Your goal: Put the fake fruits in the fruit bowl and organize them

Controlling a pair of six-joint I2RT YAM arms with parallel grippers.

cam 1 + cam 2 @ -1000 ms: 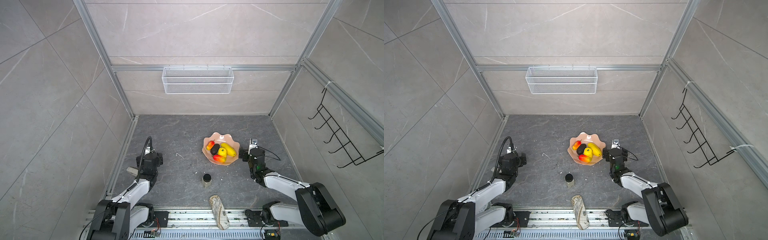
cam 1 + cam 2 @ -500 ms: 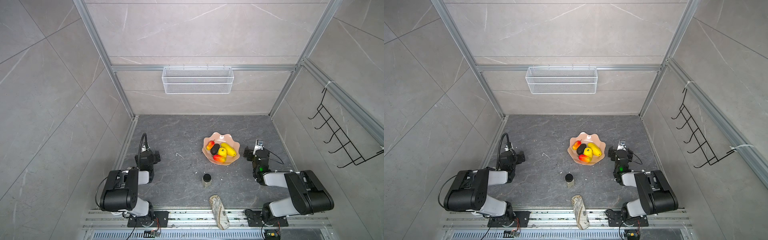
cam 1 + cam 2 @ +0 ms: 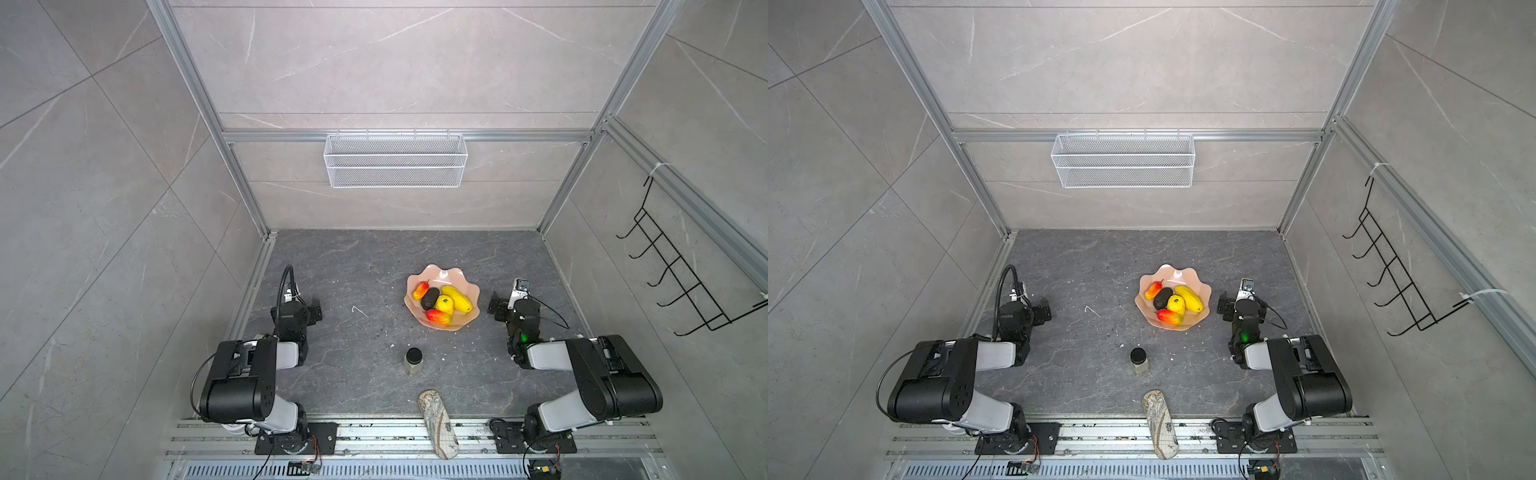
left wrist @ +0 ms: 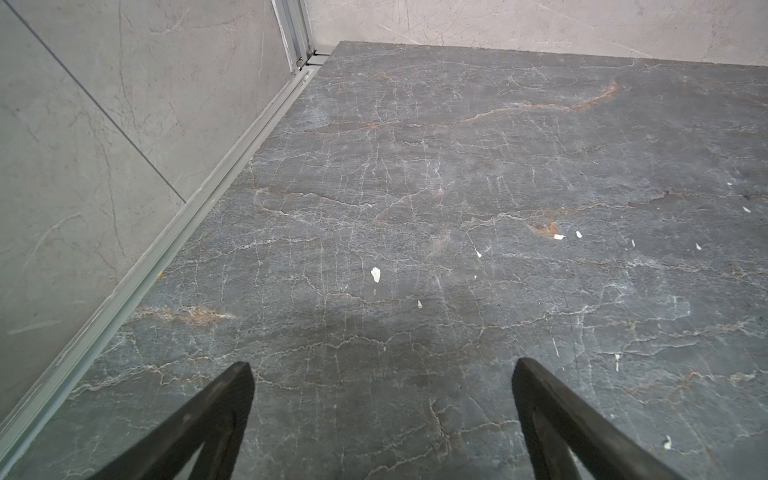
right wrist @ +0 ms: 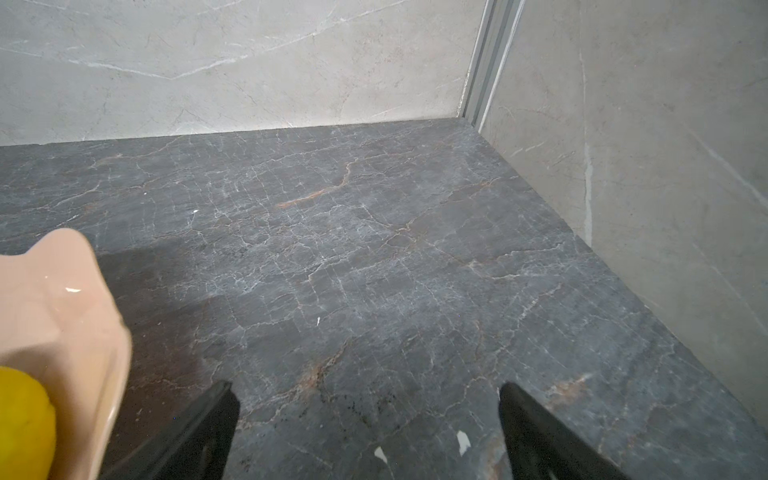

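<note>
From my seat, both top views showed all five fake fruits lying inside the fruit bowl, which sat on the grey tabletop toward the right arm's side. The long yellow fruit and the stubby yellow fruit lay side by side, with the blackish oval beside them. A red-to-yellow fruit lay by the far rim and a second red-to-yellow fruit by the near rim. I judged the placing done, which would explain why both arms sat folded low, clear of the bowl. The left gripper hung released over bare stone, jaws spread wide with nothing between them. The right gripper was likewise spread and empty, just beside the bowl. The wrist cameras settled that emptiness, which the top views left too small to read. The right wrist view also caught the bowl's scalloped wall and a sliver of yellow fruit, while the left wrist view saw no fruit at all. Only the top views showed the black-lidded jar and the beige patterned oblong, both apart from the bowl.
</note>
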